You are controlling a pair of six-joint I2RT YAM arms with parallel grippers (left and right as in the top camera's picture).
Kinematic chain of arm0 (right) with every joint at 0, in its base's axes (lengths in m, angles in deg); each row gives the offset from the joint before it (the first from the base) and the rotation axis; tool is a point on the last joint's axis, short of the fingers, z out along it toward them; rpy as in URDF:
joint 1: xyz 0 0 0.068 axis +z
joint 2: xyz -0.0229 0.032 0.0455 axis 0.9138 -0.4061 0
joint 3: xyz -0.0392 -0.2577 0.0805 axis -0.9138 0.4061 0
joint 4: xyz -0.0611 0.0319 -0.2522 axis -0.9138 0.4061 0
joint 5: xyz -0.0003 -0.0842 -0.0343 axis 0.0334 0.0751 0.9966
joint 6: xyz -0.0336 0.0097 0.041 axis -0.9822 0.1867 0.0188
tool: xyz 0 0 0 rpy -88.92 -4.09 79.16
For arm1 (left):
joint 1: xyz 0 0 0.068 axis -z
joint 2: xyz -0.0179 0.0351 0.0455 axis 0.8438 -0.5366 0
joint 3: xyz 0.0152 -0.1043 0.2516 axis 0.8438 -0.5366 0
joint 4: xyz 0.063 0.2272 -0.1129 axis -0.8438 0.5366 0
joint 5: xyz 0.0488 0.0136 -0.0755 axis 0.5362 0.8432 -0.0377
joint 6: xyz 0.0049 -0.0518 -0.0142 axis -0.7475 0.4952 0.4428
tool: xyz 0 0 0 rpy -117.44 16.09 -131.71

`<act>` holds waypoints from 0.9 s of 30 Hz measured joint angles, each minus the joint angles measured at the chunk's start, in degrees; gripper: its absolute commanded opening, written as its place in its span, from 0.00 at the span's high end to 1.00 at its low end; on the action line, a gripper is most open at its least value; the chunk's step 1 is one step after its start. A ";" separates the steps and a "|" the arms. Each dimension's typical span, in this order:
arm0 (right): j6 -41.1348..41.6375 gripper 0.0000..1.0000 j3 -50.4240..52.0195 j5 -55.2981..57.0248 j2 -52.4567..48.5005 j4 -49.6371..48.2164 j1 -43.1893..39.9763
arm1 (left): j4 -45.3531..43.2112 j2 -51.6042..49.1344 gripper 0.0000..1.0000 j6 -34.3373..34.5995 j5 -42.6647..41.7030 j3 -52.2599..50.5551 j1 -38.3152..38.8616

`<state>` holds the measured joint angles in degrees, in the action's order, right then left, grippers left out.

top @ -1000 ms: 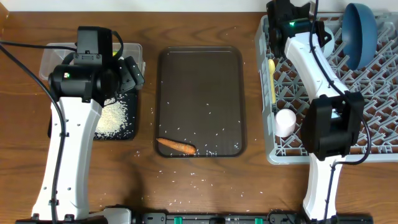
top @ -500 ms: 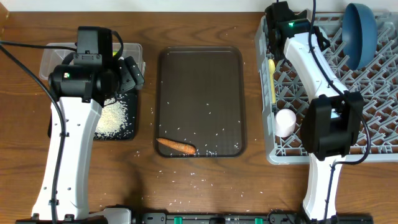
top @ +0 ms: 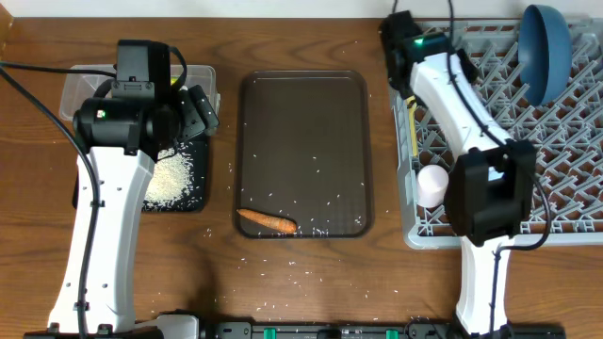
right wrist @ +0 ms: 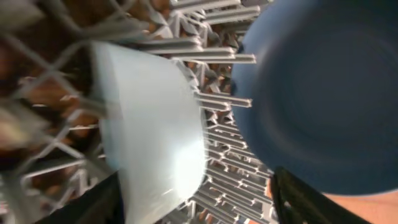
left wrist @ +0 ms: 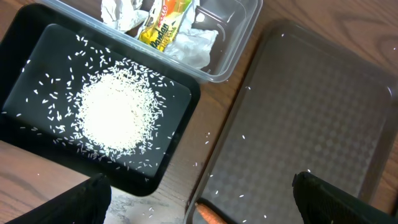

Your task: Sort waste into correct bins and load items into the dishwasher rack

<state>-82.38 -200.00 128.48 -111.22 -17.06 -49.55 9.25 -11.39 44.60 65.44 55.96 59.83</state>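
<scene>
My right gripper (right wrist: 199, 208) is open at the far left corner of the grey dishwasher rack (top: 565, 141). The light blue cup (right wrist: 149, 118) lies on the pegs just ahead of its fingers, near the left one. The dark blue bowl (right wrist: 323, 87) stands upright beside the cup. A pinkish-white cup (top: 433, 184) and the yellow spoon (top: 412, 127) lie along the rack's left side. My left gripper (left wrist: 199, 208) hangs open, holding nothing, above the black tray (left wrist: 37, 68) of rice (left wrist: 118, 112). The clear tub (left wrist: 239, 37) holds tissues (left wrist: 193, 46) and a wrapper (left wrist: 163, 22). The carrot (top: 267, 221) lies on the brown tray.
The dark brown serving tray (top: 301, 113) sits mid-table with scattered rice grains on it. More loose grains lie on the wood in front of it. The right arm (top: 471, 104) stretches over the rack's left half.
My right gripper has opened from shut and let go of the light blue cup. Its wrist has shifted left toward the rack's corner. The left arm has not moved.
</scene>
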 measured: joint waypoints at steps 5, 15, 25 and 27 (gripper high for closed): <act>0.31 0.14 0.09 -0.61 1.18 -0.76 2.54 | 0.00 0.00 0.05 0.00 -0.02 0.00 0.00; -0.17 0.14 0.17 -22.12 11.43 -1.46 9.25 | 0.00 0.00 0.05 0.00 0.00 0.00 0.00; -2.05 0.16 0.31 -51.36 10.99 0.24 14.84 | 0.00 0.00 0.05 0.00 0.00 0.00 0.00; -1.40 0.16 0.31 -54.42 10.99 1.77 14.49 | 0.00 0.00 0.05 0.00 0.00 0.00 0.00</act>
<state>-83.78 -199.70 74.06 -100.22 -15.29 -35.06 9.25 -11.39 44.60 65.44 55.96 59.83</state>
